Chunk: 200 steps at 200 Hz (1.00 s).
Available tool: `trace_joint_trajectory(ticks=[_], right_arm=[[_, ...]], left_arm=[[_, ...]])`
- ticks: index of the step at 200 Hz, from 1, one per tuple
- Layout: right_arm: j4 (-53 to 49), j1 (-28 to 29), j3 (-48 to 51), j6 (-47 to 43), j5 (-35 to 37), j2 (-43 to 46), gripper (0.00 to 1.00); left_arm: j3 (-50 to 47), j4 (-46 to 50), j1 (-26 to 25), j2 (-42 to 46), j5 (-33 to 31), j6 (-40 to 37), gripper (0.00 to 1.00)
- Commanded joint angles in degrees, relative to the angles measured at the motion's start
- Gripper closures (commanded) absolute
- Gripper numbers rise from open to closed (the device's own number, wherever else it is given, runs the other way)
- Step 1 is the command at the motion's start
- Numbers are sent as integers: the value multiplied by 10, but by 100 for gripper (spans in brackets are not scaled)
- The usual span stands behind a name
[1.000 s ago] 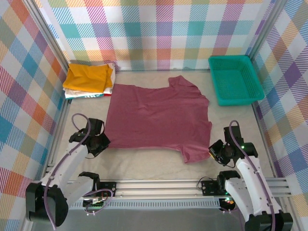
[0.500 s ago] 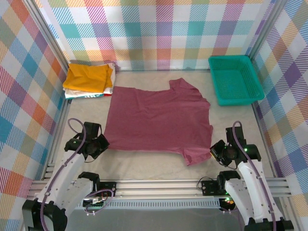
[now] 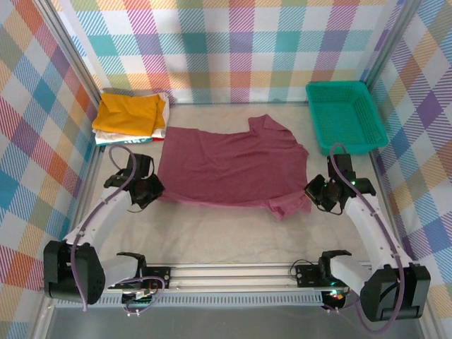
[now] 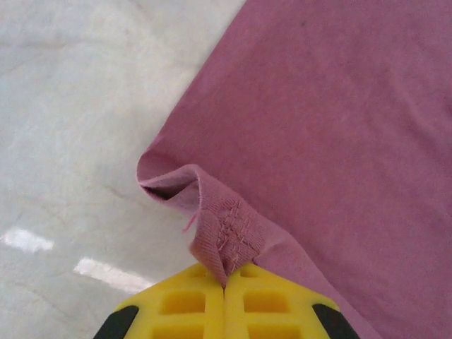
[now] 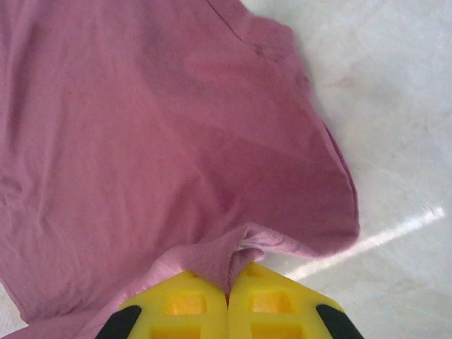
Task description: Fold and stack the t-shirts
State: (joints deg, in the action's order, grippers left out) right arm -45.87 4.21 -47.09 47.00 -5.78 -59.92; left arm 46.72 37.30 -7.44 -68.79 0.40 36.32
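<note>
Since 1 second ago both arms have swung away from the near edge toward the far side. They have carried the near hem of the maroon t-shirt (image 3: 233, 166) with them. The shirt now covers less of the surface (image 3: 212, 233) from near to far, and a wider bare strip lies in front of it. The left jaws have shifted only a little farther off, at the shirt's near-left corner. The right jaws have travelled more, from low beside the near sleeve to the shirt's right edge.

The left arm (image 3: 106, 219) reaches up and rightward from its base, with its wrist bent toward the cloth. The right arm (image 3: 367, 219) arcs up and leftward, with its wrist turned in to the shirt.

The left jaws are pressed together on the hem corner (in the left wrist view the yellow pads (image 4: 183, 311) meet, with a stitched fold of maroon cloth pinched between them and lifted off the surface). The right jaws are likewise clamped on a gather of the shirt's edge, their pads (image 5: 191, 304) touching around it.

The maroon t-shirt lies mid-surface, mostly flat. In the far-left corner a folded mustard-yellow t-shirt (image 3: 129, 113) rests on a white t-shirt (image 3: 163, 113). A teal basket (image 3: 346, 116) sits at the far right.
</note>
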Motion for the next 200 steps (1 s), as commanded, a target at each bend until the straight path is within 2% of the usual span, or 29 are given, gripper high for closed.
trace_joint_trajectory(ticks=[1, 125, 182, 191, 195, 200], right_arm=[[39, 2, -27, -24, 9, -25, 100], [116, 2, -61, -25, -7, -123, 100], [157, 2, -131, -28, 0, -198, 100], [168, 2, -147, -28, -2, -217, 89], [171, 3, -157, -29, -5, -228, 85], [171, 2, -173, -29, -8, -241, 83]], left_arm=[[36, -6, 9, -36, -9, -34, 100], [103, -18, 23, -149, -39, -85, 100], [162, -21, 24, -216, -46, -103, 100], [174, -17, 26, -231, -49, -108, 100], [183, -14, 27, -237, -53, -108, 93], [192, -11, 28, -244, -60, -109, 85]])
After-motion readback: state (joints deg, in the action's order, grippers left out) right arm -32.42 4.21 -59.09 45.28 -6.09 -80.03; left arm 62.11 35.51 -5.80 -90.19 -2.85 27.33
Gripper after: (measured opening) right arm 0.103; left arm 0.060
